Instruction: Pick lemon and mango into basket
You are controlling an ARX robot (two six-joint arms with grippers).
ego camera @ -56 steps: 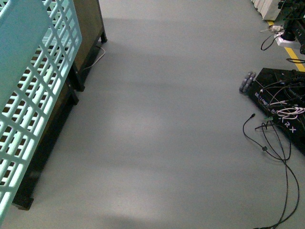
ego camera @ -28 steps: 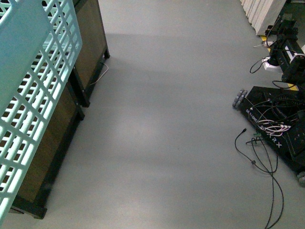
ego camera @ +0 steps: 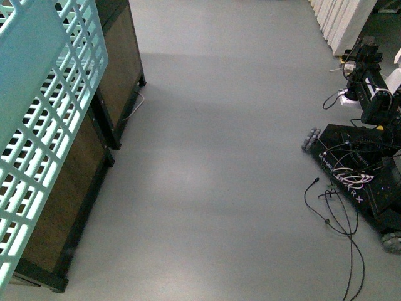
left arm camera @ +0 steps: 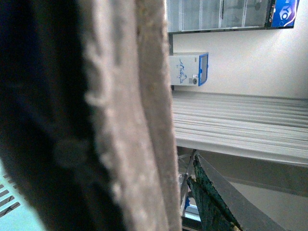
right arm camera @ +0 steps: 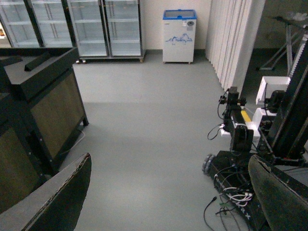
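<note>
Grey floor (ego camera: 219, 157) fills most of the front view, and no fruit lies on it. Nearest, at the left, hangs the basket (ego camera: 44, 125), tilted, with its slotted wall toward the camera. In the left wrist view its brown-grey handle (left arm camera: 125, 120) hides about the left half. Only one dark finger of the left gripper (left arm camera: 204, 197) shows, so I cannot tell if the jaws are closed on the handle. The right gripper (right arm camera: 171, 166) is spread wide and holds nothing.

Lemon and mango are in no view. I judge the lemon light, firm and smooth, so it may slip; hold it across the short middle. The mango is probably heavier and bruises easily; take its thick middle gently.

Further off stand dark cabinets (ego camera: 69, 188), another robot base (ego camera: 363, 182) with cables, then fridges (right arm camera: 86, 24).
</note>
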